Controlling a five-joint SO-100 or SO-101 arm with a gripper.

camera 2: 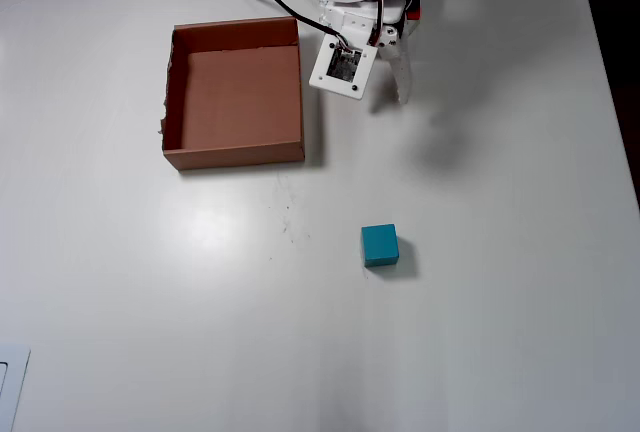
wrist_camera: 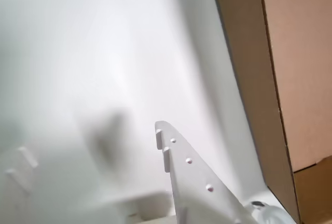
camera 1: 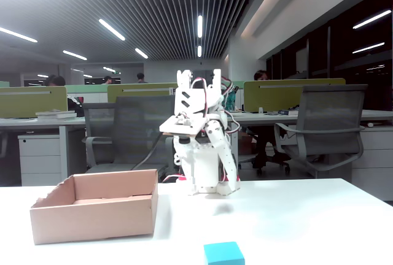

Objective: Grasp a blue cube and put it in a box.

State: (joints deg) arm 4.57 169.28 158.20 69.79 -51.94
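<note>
We see the blue cube (camera 2: pixel 380 245) alone on the worktop (camera 2: pixel 500 302), well apart from the box (camera 2: pixel 234 157); the fingers (camera 2: pixel 398 90) hold nothing, and we cannot tell their spread.

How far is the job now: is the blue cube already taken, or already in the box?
Nothing is done yet. The blue cube lies alone on the table, apart from the box, which is empty. Nothing is in hand: the gripper is tucked near the arm's base, far from the cube; its jaws are open, though how far is unclear. Left: reach, grasp, carry and drop the cube into the box.
</note>
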